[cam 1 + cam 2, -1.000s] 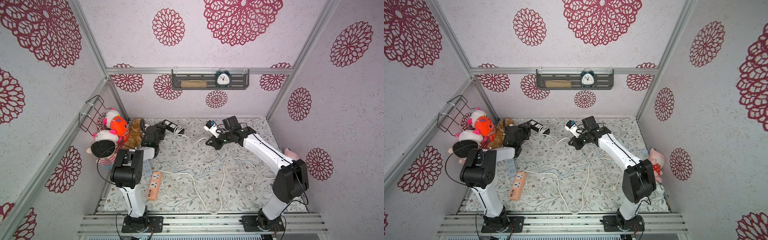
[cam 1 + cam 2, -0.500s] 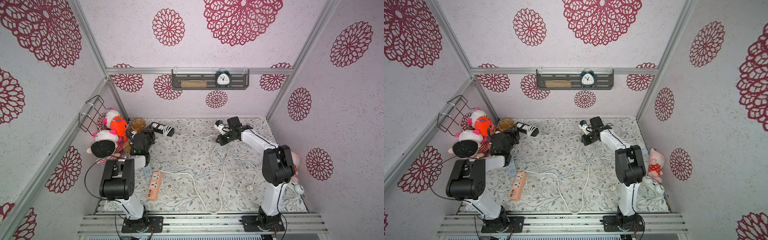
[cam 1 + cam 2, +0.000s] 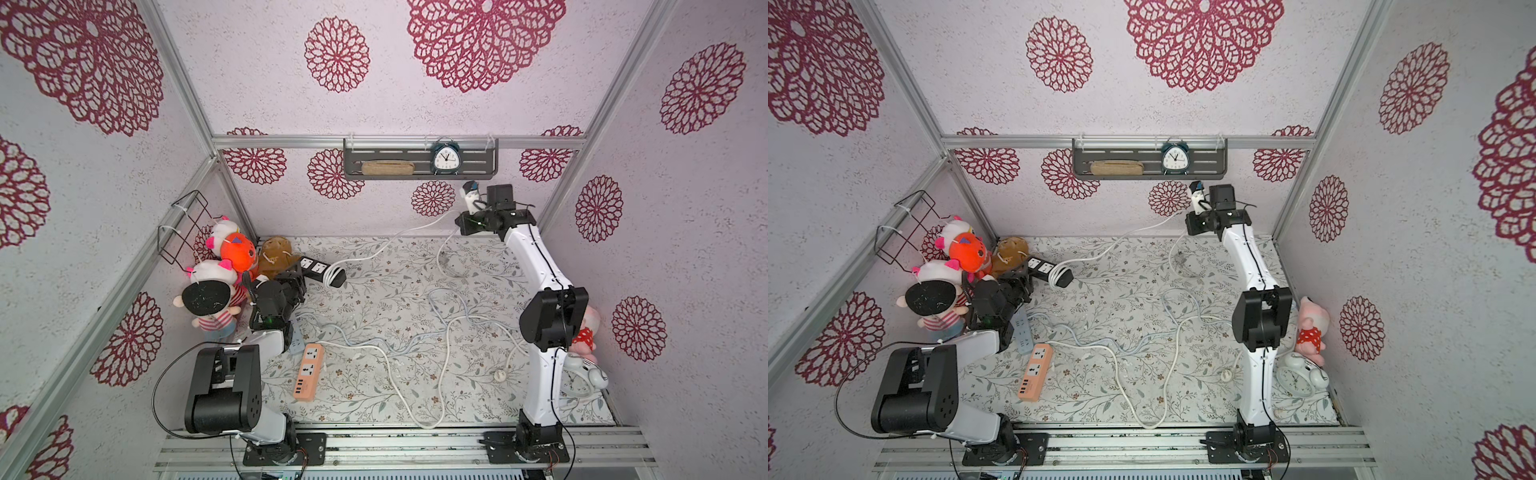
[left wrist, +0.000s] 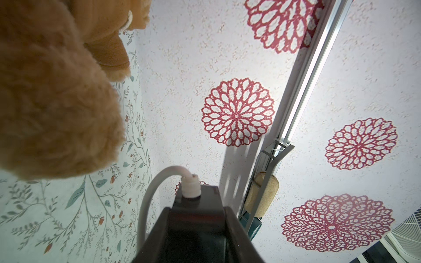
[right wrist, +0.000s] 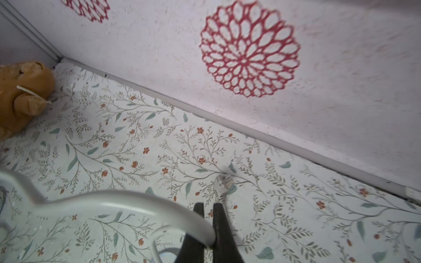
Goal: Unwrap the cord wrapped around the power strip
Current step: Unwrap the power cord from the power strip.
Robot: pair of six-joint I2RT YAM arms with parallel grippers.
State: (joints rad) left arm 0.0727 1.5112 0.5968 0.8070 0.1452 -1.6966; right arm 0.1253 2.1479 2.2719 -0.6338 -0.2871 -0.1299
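Note:
The black power strip (image 3: 316, 267) (image 3: 1042, 264) is held well above the mat at the back left, beside the plush toys. My left gripper (image 3: 297, 277) (image 4: 197, 208) is shut on it, and its end with the white strain relief (image 4: 191, 187) sticks out past the fingers. White cord (image 3: 333, 275) is wound in a few turns round the strip's free end. From there the cord (image 3: 384, 246) (image 5: 127, 200) rises to my right gripper (image 3: 464, 222) (image 5: 207, 206), which is shut on it high up by the back wall. The cord's plug (image 5: 222, 182) lies on the mat below.
An orange power strip (image 3: 308, 371) and a pale one (image 3: 296, 341) lie by the left arm. Other white cords (image 3: 415, 349) snake across the mat. Plush toys (image 3: 232, 253) fill the back left corner. A pink plush (image 3: 586, 328) and a white clock (image 3: 582, 370) sit at the right.
My right gripper has risen and gone back and to the right with the cord, drawing it out. The left gripper has pulled the power strip left toward the plush toys.

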